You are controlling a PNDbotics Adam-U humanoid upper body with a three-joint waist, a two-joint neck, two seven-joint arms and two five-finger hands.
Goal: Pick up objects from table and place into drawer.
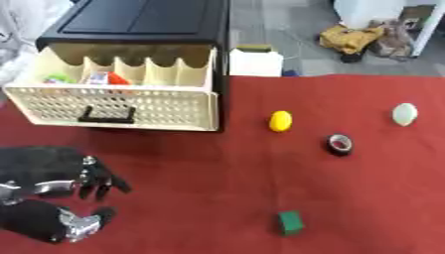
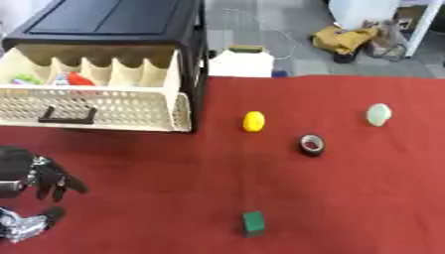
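Left hand (image 1: 74,186) empty, fingers relaxed apart, below the open drawer (image 1: 113,106). Risk: yellow object (image 1: 280,121) right of drawer looks rounded, may roll when grasped.

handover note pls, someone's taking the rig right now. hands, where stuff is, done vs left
Left hand: lower left over the red cloth, fingers relaxed, holding nothing. Right hand: not in view.
Drawer: pulled open at upper left; a few coloured items already lie in its left compartments, too small to identify.
Still on the cloth: yellow object nearest the drawer, black tape roll to its right, pale green object far right, green block near the front edge.
Done: some items in the drawer. Left: those four. The yellow one looks like the easiest next pick.
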